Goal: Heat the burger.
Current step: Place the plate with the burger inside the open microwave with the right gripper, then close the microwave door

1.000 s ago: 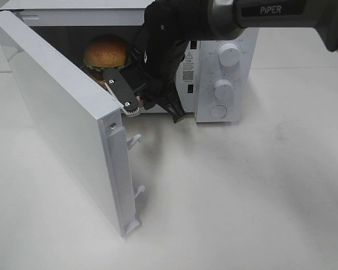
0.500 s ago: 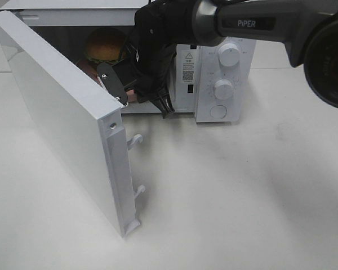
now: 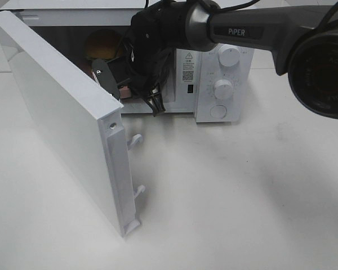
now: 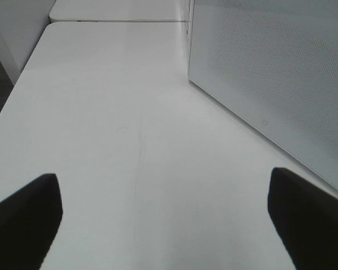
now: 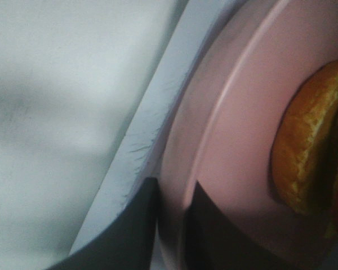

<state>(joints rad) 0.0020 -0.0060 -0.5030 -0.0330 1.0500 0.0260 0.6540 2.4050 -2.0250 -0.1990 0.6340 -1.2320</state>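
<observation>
The burger (image 3: 104, 45) with its golden-brown bun sits on a pink plate (image 3: 124, 90) inside the white microwave (image 3: 225, 62), whose door (image 3: 62, 124) stands wide open. My right gripper (image 3: 123, 94) reaches into the cavity at the plate's near edge. The right wrist view shows the plate (image 5: 236, 146) with the burger (image 5: 304, 146) on it. There the right gripper (image 5: 174, 225) has a dark finger on each side of the rim, which fills the gap between them. In the left wrist view my left gripper (image 4: 169, 225) is open over bare table, with nothing between its fingers.
The open door swings out toward the front left, with two latch hooks (image 3: 135, 139) on its free edge. Two knobs (image 3: 223, 88) and a round button sit on the microwave's right panel. The door's outer face (image 4: 270, 73) stands beside my left gripper.
My right arm has pushed further into the microwave, carrying the plate and burger deeper into the dark cavity. The left gripper has not moved.
</observation>
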